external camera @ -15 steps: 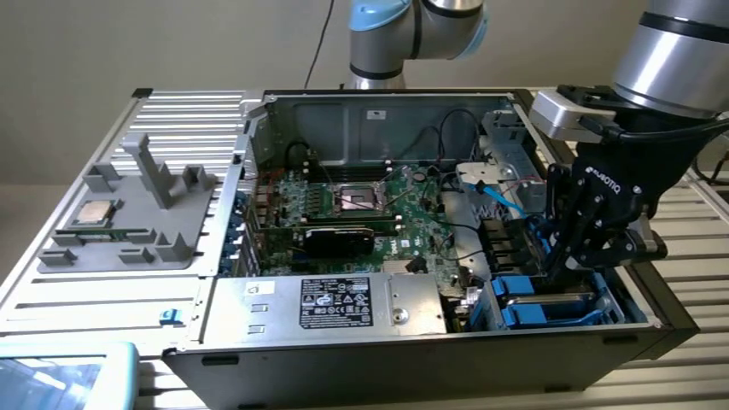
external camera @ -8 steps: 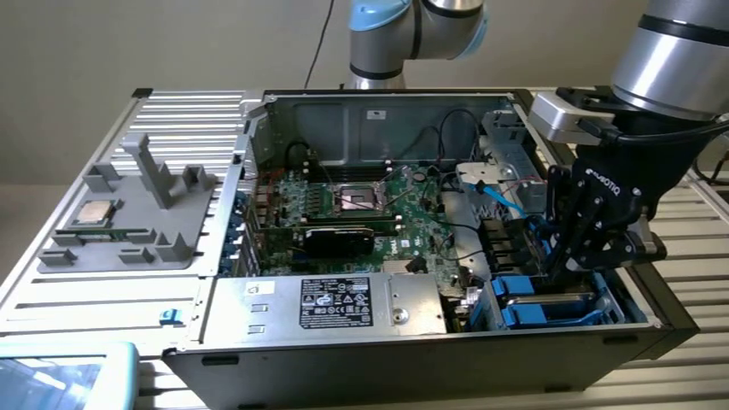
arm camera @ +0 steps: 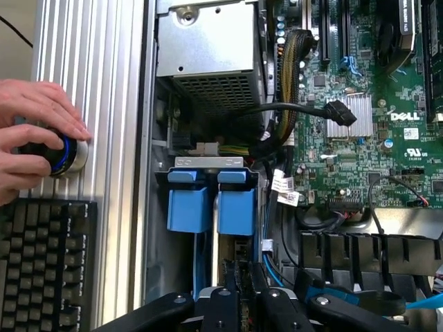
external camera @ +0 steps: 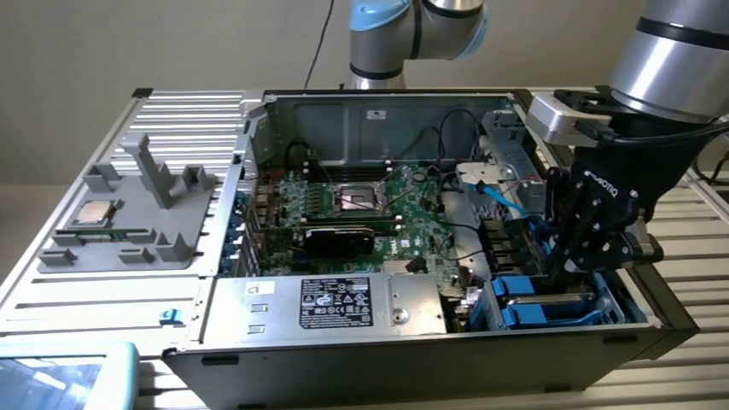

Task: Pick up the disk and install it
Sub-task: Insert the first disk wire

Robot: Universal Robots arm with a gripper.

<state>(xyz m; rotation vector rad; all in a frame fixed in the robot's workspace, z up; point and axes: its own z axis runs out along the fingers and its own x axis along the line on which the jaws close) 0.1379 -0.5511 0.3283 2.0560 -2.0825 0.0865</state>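
One gripper [external camera: 566, 272] hangs low in the open computer case [external camera: 376, 128], lower right of the frame, just over the disk [external camera: 535, 312]. Two blue brackets [arm camera: 188, 202] sit side by side there. The gripper is nearly closed.

Drive-bay brackets [arm camera: 188, 204] bright blue — motherboard [arm camera: 332, 162] green, end effector [external camera: 566, 269] black, keyboard [arm camera: 41, 263] black.

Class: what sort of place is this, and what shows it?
Likely a robotics lab bench: an open computer case with its motherboard exposed, the gripper at the blue drive bay, a hand beside a keyboard.
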